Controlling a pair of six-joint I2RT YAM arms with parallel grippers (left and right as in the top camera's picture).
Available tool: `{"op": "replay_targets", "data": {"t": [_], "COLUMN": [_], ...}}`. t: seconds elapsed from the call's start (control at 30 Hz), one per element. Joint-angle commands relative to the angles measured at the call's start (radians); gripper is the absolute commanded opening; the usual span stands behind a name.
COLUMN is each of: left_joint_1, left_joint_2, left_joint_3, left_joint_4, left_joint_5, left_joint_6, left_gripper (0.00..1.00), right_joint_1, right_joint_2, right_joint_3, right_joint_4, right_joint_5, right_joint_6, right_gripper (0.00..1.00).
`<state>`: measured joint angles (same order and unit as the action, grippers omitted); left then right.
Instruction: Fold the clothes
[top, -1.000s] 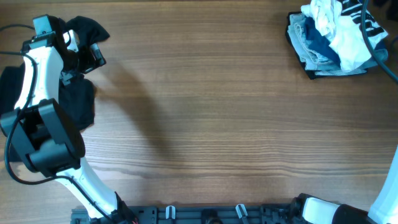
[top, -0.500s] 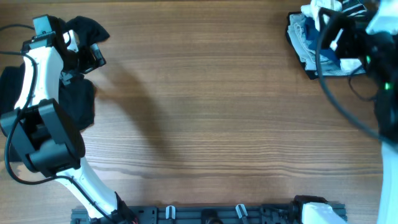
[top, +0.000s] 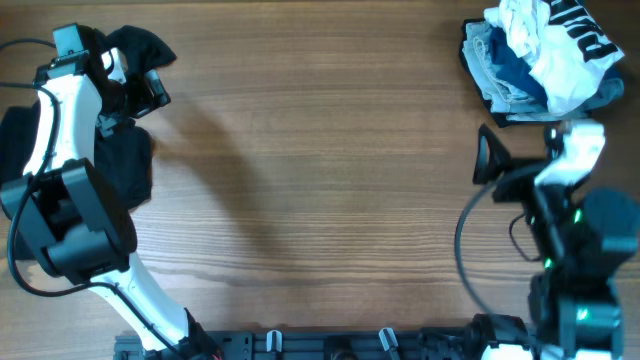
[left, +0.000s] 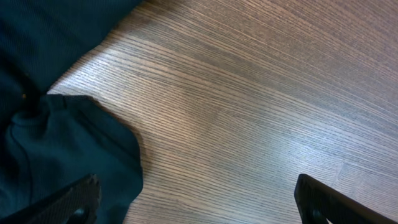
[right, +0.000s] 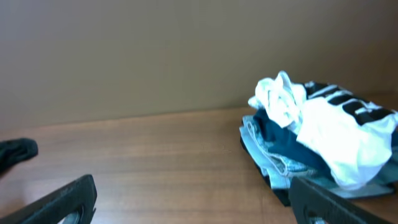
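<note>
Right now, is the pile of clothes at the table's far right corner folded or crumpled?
Crumpled on top: the white garment lies bunched over blue and grey clothes, edges uneven, but the folded jeans underneath are stacked flat.

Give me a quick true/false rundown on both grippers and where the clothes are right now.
1. The right gripper holds a white shirt. False: it is open and empty, short of the clothes pile.
2. The clothes pile sits at the table's far right corner. True.
3. A dark garment lies on the table by the left gripper. True.
4. The left gripper is shut. False: its fingers are spread wide.
</note>
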<state>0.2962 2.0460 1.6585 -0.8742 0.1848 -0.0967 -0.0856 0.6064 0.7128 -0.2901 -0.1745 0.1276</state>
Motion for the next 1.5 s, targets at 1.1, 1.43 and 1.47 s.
{"op": "replay_targets", "data": {"t": [1.1, 1.43, 1.47], "left_joint_1": [-0.003, -0.003, -0.003], "left_joint_2": [0.012, 0.012, 0.012], "left_joint_3": [0.01, 0.01, 0.01], "left_joint_4": [0.0, 0.0, 0.0], "left_joint_5": [0.012, 0.012, 0.012], "left_joint_6": [-0.017, -0.017, -0.017], "left_gripper": [1.0, 1.0, 1.0], "right_joint_1": [0.002, 0.003, 0.003], "right_joint_2": [-0.603, -0.603, -0.603], "right_joint_3": [-0.69, -0.708, -0.708], "right_joint_4": [0.387, 0.308, 0.309], "right_joint_5": [0.016, -0.019, -0.027], "right_joint_6": [0.13, 0.056, 0.018], "right_gripper": [1.0, 1.0, 1.0]}}
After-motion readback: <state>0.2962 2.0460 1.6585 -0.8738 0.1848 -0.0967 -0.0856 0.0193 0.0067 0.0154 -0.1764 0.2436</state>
